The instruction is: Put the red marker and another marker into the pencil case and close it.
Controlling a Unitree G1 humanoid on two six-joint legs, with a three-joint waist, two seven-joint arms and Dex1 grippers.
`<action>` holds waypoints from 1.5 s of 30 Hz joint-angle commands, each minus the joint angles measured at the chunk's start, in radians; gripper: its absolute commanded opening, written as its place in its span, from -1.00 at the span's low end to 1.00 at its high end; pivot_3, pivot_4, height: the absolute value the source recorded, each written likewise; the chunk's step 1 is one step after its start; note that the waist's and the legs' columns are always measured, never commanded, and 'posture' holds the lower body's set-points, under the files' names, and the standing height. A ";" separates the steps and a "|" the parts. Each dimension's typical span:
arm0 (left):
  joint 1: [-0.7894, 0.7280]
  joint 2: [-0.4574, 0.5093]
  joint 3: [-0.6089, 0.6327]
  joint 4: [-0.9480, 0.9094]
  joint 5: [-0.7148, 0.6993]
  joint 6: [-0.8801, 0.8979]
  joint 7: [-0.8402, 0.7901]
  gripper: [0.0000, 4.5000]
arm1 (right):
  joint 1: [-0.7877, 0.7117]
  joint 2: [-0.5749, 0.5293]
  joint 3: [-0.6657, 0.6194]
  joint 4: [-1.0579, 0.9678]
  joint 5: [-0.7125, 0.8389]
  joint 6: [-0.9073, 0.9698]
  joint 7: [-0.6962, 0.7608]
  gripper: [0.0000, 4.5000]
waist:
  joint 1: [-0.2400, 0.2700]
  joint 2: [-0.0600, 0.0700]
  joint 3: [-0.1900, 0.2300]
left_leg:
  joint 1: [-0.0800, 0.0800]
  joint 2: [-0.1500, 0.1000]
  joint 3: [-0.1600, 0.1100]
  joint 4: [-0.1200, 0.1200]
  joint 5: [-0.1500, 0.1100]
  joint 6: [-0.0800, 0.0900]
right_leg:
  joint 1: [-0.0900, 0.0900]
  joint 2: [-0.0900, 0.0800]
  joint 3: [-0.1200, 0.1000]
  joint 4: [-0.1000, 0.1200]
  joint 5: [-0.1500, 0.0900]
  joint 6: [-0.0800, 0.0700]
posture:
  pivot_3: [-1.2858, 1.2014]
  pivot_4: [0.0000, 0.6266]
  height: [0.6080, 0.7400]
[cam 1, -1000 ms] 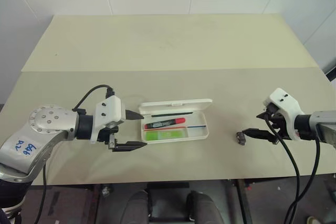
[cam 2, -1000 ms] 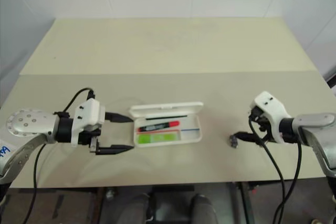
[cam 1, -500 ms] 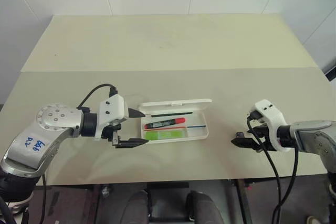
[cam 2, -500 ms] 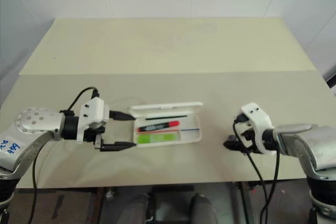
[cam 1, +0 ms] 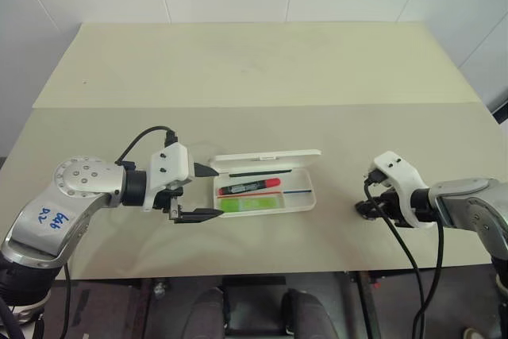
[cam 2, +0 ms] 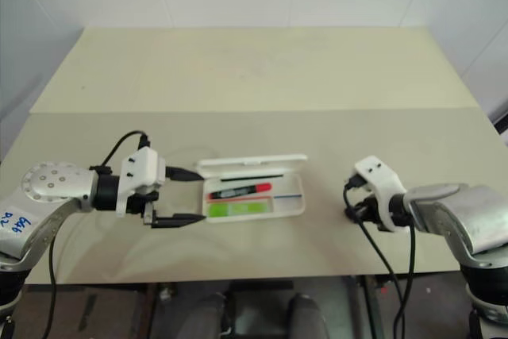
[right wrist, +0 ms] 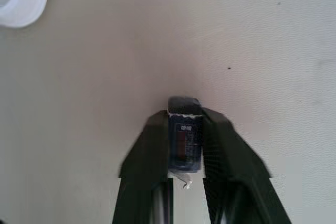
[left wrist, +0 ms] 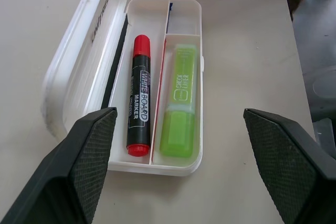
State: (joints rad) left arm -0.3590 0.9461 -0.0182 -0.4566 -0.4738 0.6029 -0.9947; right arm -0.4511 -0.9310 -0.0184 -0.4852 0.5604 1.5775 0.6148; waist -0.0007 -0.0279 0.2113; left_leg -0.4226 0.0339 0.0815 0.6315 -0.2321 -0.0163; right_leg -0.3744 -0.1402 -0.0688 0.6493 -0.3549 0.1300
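The right gripper (right wrist: 185, 145) has just clamped shut on the small dark lump (right wrist: 184, 129), right of the case (cam 1: 305, 200). That is delaying the lid. Red marker (left wrist: 139, 95) and highlighter (left wrist: 181, 100) are lying inside; the left gripper (cam 1: 208, 193) is waiting open at its left end.

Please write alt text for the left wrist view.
An open white pencil case lies on a beige table, holding a red marker beside a green highlighter, a divider between them. The open left gripper frames its near end.

Both markers (left wrist: 139, 95) inside pencil case (left wrist: 195, 164)
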 commanded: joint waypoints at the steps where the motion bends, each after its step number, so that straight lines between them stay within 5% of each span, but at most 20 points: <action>1: -0.001 0.007 0.032 -0.020 -0.002 -0.004 0.001 0.84 | -0.054 -0.016 0.000 -0.042 0.031 -0.030 0.028 -0.84 | 0.000 0.000 0.000 | 0.000 0.000 0.000 0.000 0.000 0.000 | 0.000 0.000 0.000 0.000 0.000 0.000 | 0.03 -0.52 1.00; 6: -0.002 0.009 0.037 -0.019 0.000 -0.003 0.003 0.84 | -0.140 0.011 -0.005 -0.094 0.116 -0.048 0.081 -0.84 | -0.001 0.000 0.000 | 0.000 0.001 0.000 0.000 0.000 0.000 | -0.001 0.001 0.001 0.000 0.000 0.000 | 0.03 -0.52 1.00; 14: -0.009 0.004 0.036 -0.029 0.000 0.006 0.014 0.84 | -0.240 0.045 0.170 -0.119 0.136 -0.141 0.108 -0.84 | 0.001 0.000 0.000 | 0.000 0.001 0.000 0.000 0.000 0.000 | -0.001 0.001 0.001 0.000 0.000 0.000 | 0.03 -0.52 1.00; 22: 0.020 0.010 0.065 -0.069 -0.011 0.032 0.038 0.84 | -0.310 0.006 0.416 -0.035 -0.046 -0.409 0.186 -0.84 | -0.003 0.000 0.000 | 0.000 0.001 0.001 0.000 0.000 0.000 | -0.001 0.001 0.001 0.000 0.000 0.000 | 0.03 -0.52 1.00; 34: 0.066 0.018 0.117 -0.124 -0.021 0.073 0.065 0.84 | -0.358 0.050 0.511 0.050 -0.187 -0.559 0.295 -0.84 | -0.003 0.000 0.000 | 0.000 0.001 0.001 0.001 0.000 0.000 | -0.001 0.001 0.001 0.001 0.000 0.000 | 0.03 -0.52 1.00; 45: 0.071 0.016 0.136 -0.139 -0.036 0.082 0.075 0.84 | -0.349 0.045 0.495 0.042 -0.212 -0.559 0.359 0.87 | -0.002 0.000 0.000 | 0.000 0.001 0.001 0.001 0.000 0.000 | -0.001 0.001 0.001 0.004 0.000 0.000 | 0.03 -0.52 1.00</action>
State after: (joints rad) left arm -0.2824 0.9536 0.0812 -0.5744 -0.4935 0.6873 -0.9201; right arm -0.8029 -0.8681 0.5048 -0.4197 0.3527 1.0231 0.9569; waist -0.0028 -0.0279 0.2113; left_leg -0.4229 0.0352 0.0825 0.6321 -0.2322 -0.0162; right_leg -0.3757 -0.1395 -0.0675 0.6529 -0.3549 0.1300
